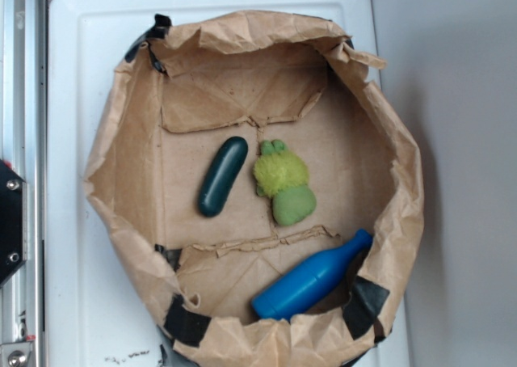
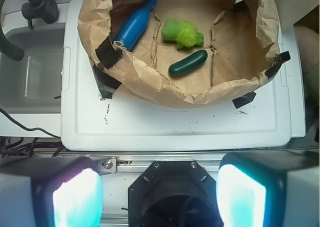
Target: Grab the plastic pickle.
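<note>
Dark green capsule-shaped plastic pickle [image 2: 188,63], one, lying well ahead of gripper [image 2: 159,192], jaws spread wide, empty, beside one fuzzy yellow-green plush toy [image 2: 182,33], one blue plastic bottle [image 2: 134,24].

Pickle [image 1: 222,176] in bag [image 1: 121,141], beside plush [image 1: 283,184]; bottle [image 1: 311,276] nr rim.

You see the plastic pickle [image 1: 222,176] in a dark, even green, no markings. The plush toy [image 1: 283,191] runs fuzzy yellow-green on one half, duller olive green on the other. The bottle [image 1: 310,280] is solid bright blue. The paper bag [image 1: 121,141] is plain kraft brown (creased, with black tape patches [image 1: 187,322] at the rim). The lid [image 1: 73,246] beneath it is white. In your wrist view, the gripper [image 2: 159,194] fingers [image 2: 77,199] glow pale cyan.
</note>
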Controlling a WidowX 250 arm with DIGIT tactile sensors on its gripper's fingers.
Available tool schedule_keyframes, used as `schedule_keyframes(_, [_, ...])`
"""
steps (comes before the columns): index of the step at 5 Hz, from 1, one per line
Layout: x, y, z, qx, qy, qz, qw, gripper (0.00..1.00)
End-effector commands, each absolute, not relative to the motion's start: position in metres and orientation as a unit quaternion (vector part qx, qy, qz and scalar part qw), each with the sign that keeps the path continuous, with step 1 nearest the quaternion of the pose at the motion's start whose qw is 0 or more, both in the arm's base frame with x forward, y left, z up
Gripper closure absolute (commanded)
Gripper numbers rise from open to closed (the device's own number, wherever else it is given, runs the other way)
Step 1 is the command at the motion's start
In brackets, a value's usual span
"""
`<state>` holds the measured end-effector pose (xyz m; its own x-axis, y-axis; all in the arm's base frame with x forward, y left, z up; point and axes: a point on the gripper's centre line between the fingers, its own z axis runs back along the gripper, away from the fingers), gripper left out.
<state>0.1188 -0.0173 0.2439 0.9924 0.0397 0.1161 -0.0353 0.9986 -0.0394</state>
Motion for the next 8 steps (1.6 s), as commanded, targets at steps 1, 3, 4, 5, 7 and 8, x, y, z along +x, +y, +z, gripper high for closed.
schedule_keyframes(1, [0.119,-0.017,0.244,-0.019,-0.059,0.019,0.998,0.00])
schedule_keyframes(3, [0.119,-0.017,0.244,-0.019,-0.059,0.019,0.998,0.00])
schedule_keyframes(4, [0.119,-0.017,0.244,-0.019,-0.059,0.019,0.998,0.00])
schedule_keyframes(5, [0.154,-0.011,0.238,-0.024,-0.057,0.062,0.996,0.00])
schedule_keyframes(7, [0.227,0.002,0.223,-0.022,-0.097,0.159,0.982,0.00])
schedule_keyframes(8, [0.227,0.025,0.194,-0.041,-0.109,0.263,0.958,0.00])
